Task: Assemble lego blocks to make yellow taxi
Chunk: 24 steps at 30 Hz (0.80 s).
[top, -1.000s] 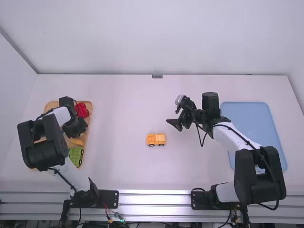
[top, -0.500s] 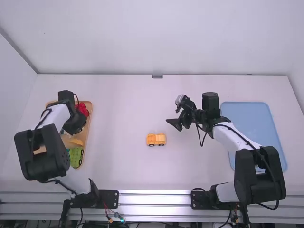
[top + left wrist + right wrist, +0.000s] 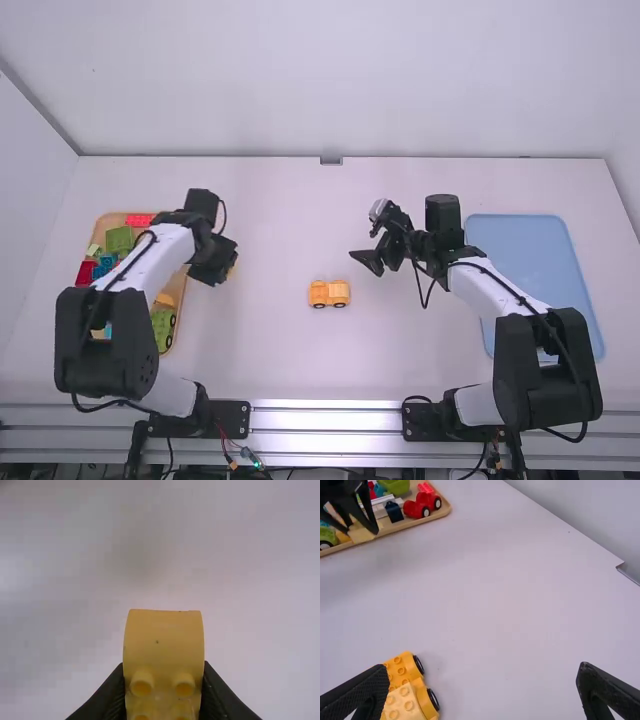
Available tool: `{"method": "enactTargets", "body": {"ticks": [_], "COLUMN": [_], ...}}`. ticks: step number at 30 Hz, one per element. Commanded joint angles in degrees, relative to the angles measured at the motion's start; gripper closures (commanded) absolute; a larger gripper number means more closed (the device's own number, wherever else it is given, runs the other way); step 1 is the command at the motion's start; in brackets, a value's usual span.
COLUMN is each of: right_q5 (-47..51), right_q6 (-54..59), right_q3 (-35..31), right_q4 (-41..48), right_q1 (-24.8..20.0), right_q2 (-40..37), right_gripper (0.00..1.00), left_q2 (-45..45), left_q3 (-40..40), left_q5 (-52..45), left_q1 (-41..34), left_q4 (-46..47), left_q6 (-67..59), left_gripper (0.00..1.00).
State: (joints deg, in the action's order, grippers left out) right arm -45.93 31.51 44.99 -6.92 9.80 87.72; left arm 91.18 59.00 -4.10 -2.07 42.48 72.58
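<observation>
A pale, plain surface [image 3: 270, 215] runs back to white walls, and on it, near the middle, stands the wheeled yellow-orange chassis [image 3: 329, 293], which serves here as the landmark. The right wrist view shows it upright on its wheels, with a paler studded brick [image 3: 405, 702] seated on part of its top. To the chassis's left, well apart, is a wooden tray [image 3: 179, 284] of mixed blocks, among them a green wheeled piece [image 3: 162, 326] and a red one [image 3: 421, 505]. To its right, farther off than the right claw, lies a blue tray [image 3: 535, 265].

The left claw [image 3: 228, 268] is left of the chassis and a little beyond it, just past the tray's near side. It is closed on a yellow block [image 3: 163, 642], which has a smooth, curved part and round studs beside it. The right claw [image 3: 366, 262] is just right of the chassis and slightly beyond it, its fingers spread with nothing between them.

The step in hand looks to be bringing this block over to build up the taxi body; the base appears partly built. The next move calls for carrying it rightward to the chassis, turning it so that its underside meets the studs squarely, then pressing straight down. The free claw could steady the chassis, since it might roll on its wheels or the block might seat crooked.
</observation>
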Motion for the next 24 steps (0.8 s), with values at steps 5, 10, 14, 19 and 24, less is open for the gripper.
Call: {"method": "enactTargets", "body": {"ticks": [5,10,14,19,24], "right_q5": [-0.7,-0.68,-0.68,-0.7,-0.7], "right_q6": [-0.24,-0.26,-0.26,-0.24,-0.24], "right_q3": [0.37,0.37,0.35,0.35,0.35], "right_q4": [0.13,1.09,1.75,1.81,1.79], "right_q1": [0.0,0.0,0.0,0.0,0.0], "right_q2": [-0.09,-0.09,-0.09,-0.07,-0.09], "right_gripper": [0.01,0.01,0.01,0.01,0.01], "left_q2": [0.76,1.05,3.5,7.5,9.27], "left_q3": [-1.44,-2.56,-4.31,-4.22,-4.22], "left_q5": [7.1,9.51,9.09,6.6,5.79], "left_q1": [-14.91,-21.27,-23.45,-23.5,-23.32], "left_q4": [0.87,0.0,-6.49,-9.29,-11.47], "left_q6": [30.99,44.26,44.85,45.05,45.09], "left_gripper": [0.98,0.98,0.98,0.98,0.98]}}
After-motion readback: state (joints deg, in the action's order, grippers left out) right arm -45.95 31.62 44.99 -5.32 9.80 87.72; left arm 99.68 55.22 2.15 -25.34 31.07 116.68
